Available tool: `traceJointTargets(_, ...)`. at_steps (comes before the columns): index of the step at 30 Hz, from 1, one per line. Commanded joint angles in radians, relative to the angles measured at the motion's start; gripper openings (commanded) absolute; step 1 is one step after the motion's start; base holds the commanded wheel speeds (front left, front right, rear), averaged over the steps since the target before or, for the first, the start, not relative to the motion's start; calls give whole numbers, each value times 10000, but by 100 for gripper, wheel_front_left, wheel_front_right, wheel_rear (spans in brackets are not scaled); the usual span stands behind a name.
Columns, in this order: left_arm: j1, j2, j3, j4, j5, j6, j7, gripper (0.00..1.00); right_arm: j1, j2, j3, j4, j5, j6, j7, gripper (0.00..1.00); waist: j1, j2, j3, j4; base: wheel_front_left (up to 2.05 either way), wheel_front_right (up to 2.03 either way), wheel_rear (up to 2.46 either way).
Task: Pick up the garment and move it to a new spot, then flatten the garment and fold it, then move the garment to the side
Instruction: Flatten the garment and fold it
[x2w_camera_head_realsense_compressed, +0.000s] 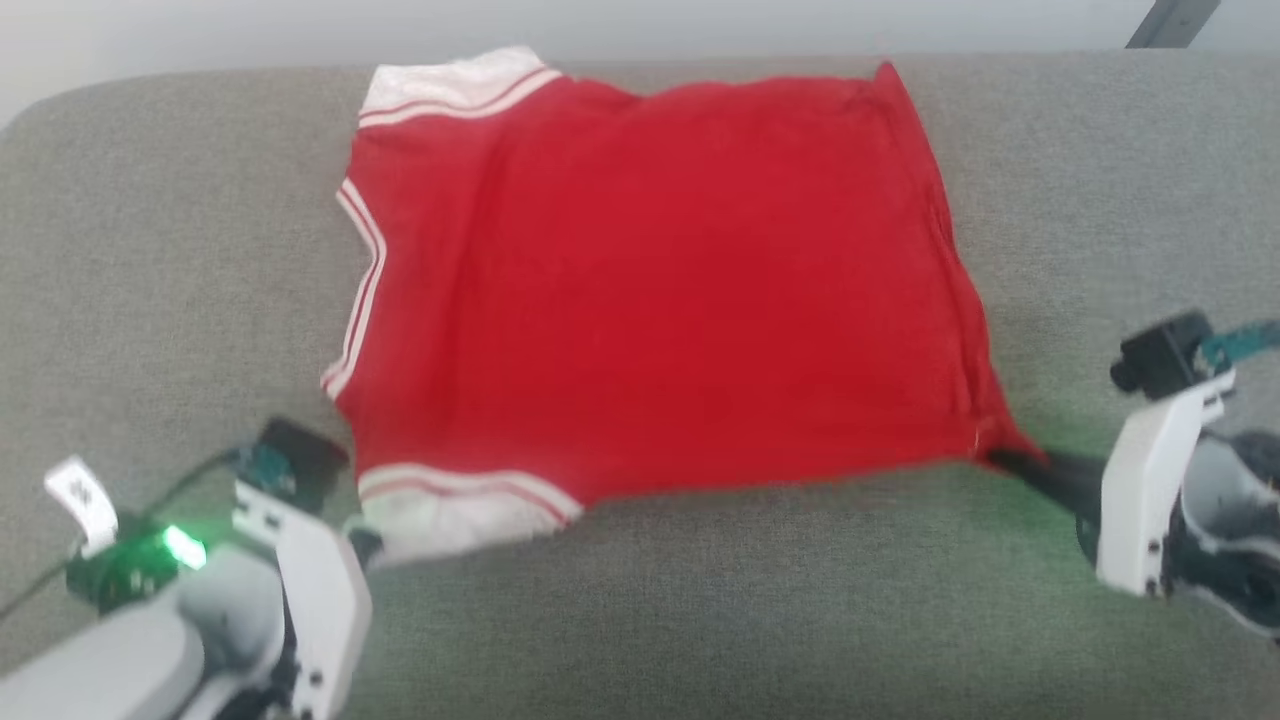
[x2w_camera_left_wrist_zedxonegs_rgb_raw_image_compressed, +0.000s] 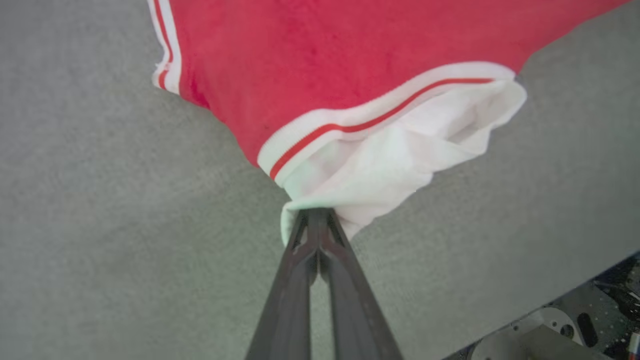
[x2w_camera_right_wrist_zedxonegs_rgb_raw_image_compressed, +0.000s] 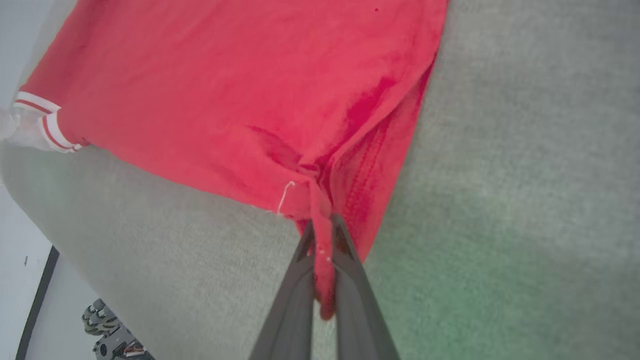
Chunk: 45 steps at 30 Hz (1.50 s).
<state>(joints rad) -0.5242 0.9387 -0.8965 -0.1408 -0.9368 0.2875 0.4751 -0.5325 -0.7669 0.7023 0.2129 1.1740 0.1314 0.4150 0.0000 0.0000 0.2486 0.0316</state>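
Grey cloth-covered tabletop, pale wall at 12 o'clock. Garment lies spread at centre of head view, plain red side up, no lettering visible. White sleeves with striped trim at 11 and 7 o'clock, collar trim at 9. Left gripper at 7 o'clock: fingers pressed together, pinching the edge of the near sleeve. Right gripper at 4 o'clock: fingers closed, pinching the red hem corner, fabric bunched between them, creases radiating from the grip
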Motion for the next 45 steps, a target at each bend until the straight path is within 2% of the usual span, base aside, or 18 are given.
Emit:
traceJointTargets(1,321,138,-50,-294,-71,181,57,0,340,-101,-121,-181,78,-15,122,0,0,0,-28,-29,0,0,0)
traceJointTargets(7,1362,569,-275,-1386,-352,957,196,0,1763,-344,-738,-1049,203,-15,755,0,0,0,-44,-90,0,0,0)
traceJointTargets(15,2056,944,-151,-1849,-627,1512,-57,0,3258,-81,-1825,-1916,-56,-14,1367,0,0,0,74,-162,0,0,0)
traceJointTargets(22,1241,1524,386,-1956,38,1476,-481,0,3282,710,-3007,-2417,-900,-14,1558,0,0,0,329,-217,0,0,0)
traceJointTargets(25,543,1668,588,-1858,499,1121,-502,0,2894,1106,-3396,-2552,-1308,-14,1717,0,0,0,477,-232,0,0,0)
traceJointTargets(26,-38,1616,704,-1617,754,806,-501,0,2550,1404,-3592,-2573,-1543,-14,1840,0,0,0,584,-229,0,0,0)
traceJointTargets(31,-1510,1142,804,-589,1488,-144,-495,0,1407,1944,-3888,-2320,-2105,-14,2138,0,0,0,942,-234,0,0,0)
traceJointTargets(32,-1510,1142,804,-589,1488,-144,-495,0,1407,1944,-3888,-2320,-2105,-14,2138,0,0,0,942,-234,0,0,0)
traceJointTargets(38,-2958,122,657,1354,1885,-1363,-654,0,-240,2326,-3649,-1317,-2791,-15,2168,0,0,0,1415,-237,0,0,0)
traceJointTargets(45,-3908,-1021,334,3547,1978,-2413,-807,0,-1965,2544,-2633,239,-3363,-15,1445,0,0,0,1916,-246,0,0,0)
